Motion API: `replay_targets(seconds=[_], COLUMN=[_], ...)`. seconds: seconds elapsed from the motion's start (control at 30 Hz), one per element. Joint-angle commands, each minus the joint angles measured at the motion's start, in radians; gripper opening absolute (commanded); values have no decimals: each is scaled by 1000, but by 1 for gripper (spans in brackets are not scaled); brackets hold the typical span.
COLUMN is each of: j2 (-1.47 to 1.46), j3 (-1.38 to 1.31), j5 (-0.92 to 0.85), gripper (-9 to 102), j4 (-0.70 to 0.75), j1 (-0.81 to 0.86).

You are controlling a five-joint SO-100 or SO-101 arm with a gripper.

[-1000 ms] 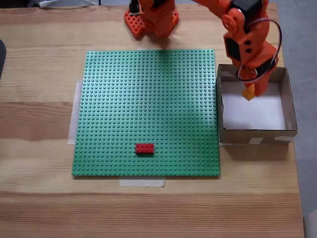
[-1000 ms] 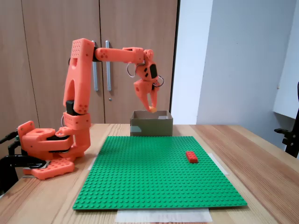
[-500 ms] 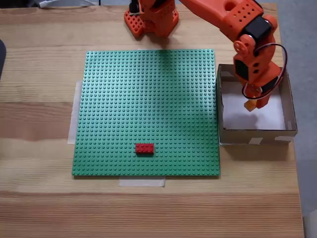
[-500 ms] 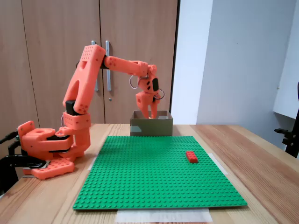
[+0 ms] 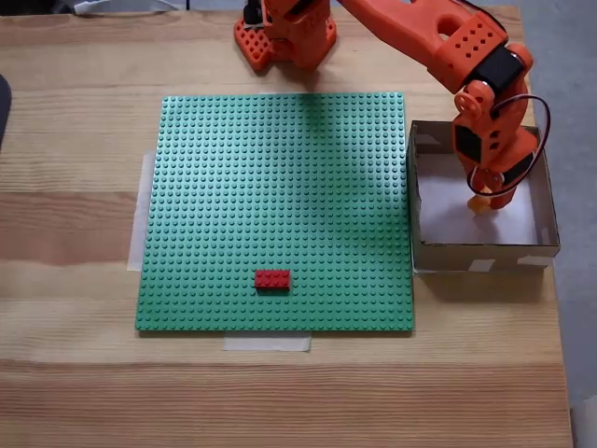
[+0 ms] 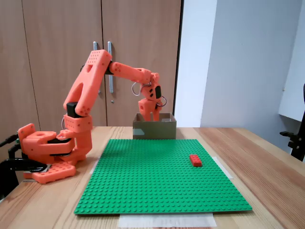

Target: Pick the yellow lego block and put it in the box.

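Reaching lower than a moment before, the gripper is now inside the box, clenched on the yellow lego block.

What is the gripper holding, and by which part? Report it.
The gripper, lowered inside the box, is shut on the yellow lego block. A small yellow-orange bit shows at the fingertips in a fixed view; which part of the brick is pinched cannot be told.
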Motion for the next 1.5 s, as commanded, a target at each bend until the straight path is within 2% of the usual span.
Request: replay_targets(seconds=[0.0,0.27,0.47,0.7,0.87,1.03,1.17,1.23,1.47], j2=[8,9,44,144,282,413,552,626,945], j3=[-37,-23,2,69,164,199,244,267,471], j5=[-6,-14,-26,-51,-95,-87,-72,-71,-14], gripper=[2,7,17,19,19,17,11,0,-1], j4=[-5,6,2,-21,-100,-110,-107,-118,-239], j1=[12,14,12,21,48,63,61,66,118])
